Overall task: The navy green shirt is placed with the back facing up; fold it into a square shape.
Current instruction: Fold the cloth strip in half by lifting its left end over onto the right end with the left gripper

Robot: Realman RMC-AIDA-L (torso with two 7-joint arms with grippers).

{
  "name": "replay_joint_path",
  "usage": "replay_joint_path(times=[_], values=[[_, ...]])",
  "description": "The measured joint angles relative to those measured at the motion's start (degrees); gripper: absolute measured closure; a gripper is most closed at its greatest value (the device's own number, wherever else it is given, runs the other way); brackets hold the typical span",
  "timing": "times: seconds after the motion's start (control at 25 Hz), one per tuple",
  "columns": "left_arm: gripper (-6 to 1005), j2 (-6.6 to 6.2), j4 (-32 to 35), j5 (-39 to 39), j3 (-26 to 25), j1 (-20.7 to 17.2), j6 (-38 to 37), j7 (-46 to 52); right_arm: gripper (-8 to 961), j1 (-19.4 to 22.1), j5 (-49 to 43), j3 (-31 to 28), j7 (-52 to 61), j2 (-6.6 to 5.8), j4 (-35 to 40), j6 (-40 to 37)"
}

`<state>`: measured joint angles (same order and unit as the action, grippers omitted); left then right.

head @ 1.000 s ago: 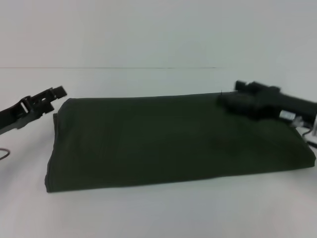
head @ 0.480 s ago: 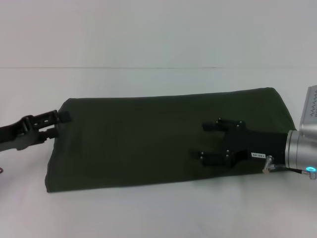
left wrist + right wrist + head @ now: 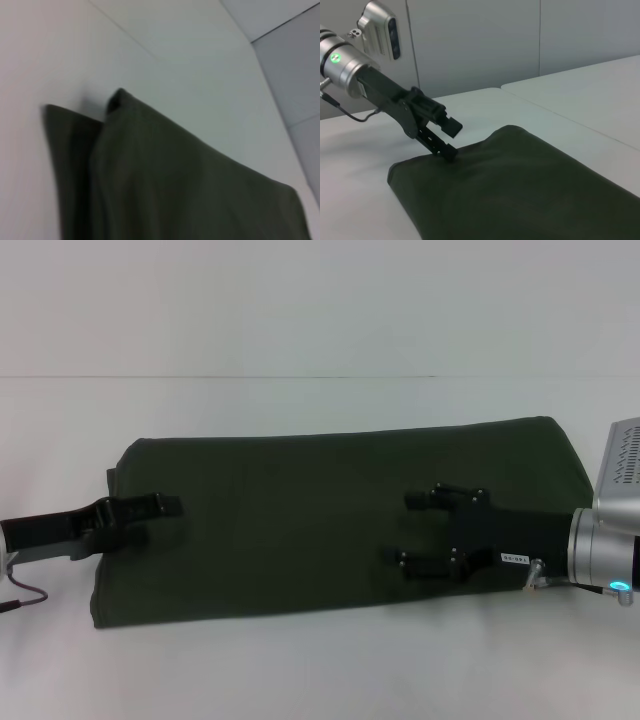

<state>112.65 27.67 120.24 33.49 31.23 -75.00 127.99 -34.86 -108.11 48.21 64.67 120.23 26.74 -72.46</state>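
Note:
The navy green shirt point(image 3: 300, 520) lies folded into a long band across the white table, its left end showing stacked layers in the left wrist view point(image 3: 175, 190). My left gripper point(image 3: 148, 521) reaches over the shirt's left end, open, with its lower finger touching the fabric; the right wrist view also shows this left gripper point(image 3: 451, 141) at the shirt point(image 3: 520, 190) edge. My right gripper point(image 3: 400, 529) hovers open over the right half of the shirt, nothing between its fingers.
The white table point(image 3: 320, 670) extends around the shirt on all sides. A thin cable point(image 3: 25, 598) hangs by the left arm near the shirt's left front corner. Grey wall panels point(image 3: 470, 45) stand behind the table.
My left gripper has moved right, from off the shirt's left edge onto its left end. My right gripper swung from the shirt's back right corner to above its right half, then edged left.

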Motion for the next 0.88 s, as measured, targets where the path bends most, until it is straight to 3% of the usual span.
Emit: replay_joint_path(times=[0.32, 0.88], values=[[108, 0.02, 0.53, 1.36, 1.43, -1.05, 6.9, 2.69, 44, 0.11, 0.01, 0.04, 0.03, 0.0, -0.15, 0.0], [106, -1.33, 5.12, 5.26, 1.22, -1.08, 6.88, 3.63, 49, -0.21, -0.24, 0.04, -0.07, 0.0, -0.23, 0.18]])
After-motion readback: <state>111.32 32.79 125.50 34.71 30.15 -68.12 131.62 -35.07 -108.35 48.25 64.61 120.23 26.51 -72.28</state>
